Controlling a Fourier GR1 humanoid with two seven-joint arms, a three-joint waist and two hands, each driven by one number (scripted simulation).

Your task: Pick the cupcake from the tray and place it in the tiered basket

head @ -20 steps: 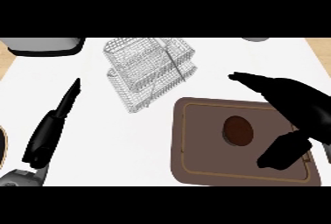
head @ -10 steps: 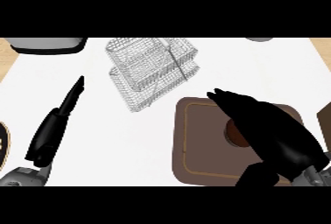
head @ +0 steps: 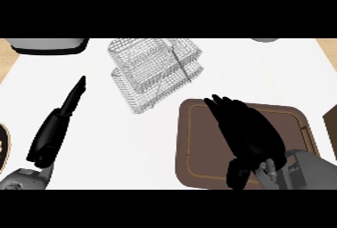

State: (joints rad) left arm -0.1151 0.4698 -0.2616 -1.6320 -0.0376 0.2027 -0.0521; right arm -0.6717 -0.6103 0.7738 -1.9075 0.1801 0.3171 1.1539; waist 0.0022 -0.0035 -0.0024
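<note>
The brown tray (head: 197,133) lies on the white counter at the right. My right hand (head: 247,131) stretches flat across its middle, fingers straight and pointing up-left, thumb down near the tray's front edge. The cupcake is hidden under this hand, and I cannot tell whether the hand touches it. The wire tiered basket (head: 154,71) stands behind the tray toward the left, apart from the hand. My left hand (head: 52,133) rests open at the far left, fingers pointing up.
A grey and black appliance (head: 49,44) sits at the back left corner and a grey object (head: 266,39) at the back right. A dark round plate (head: 3,144) shows at the left edge, a brown item (head: 330,129) at the right edge.
My right hand has swung left from the tray's right side to over its middle, and now covers the cupcake that showed a second ago. The left hand has barely moved.
</note>
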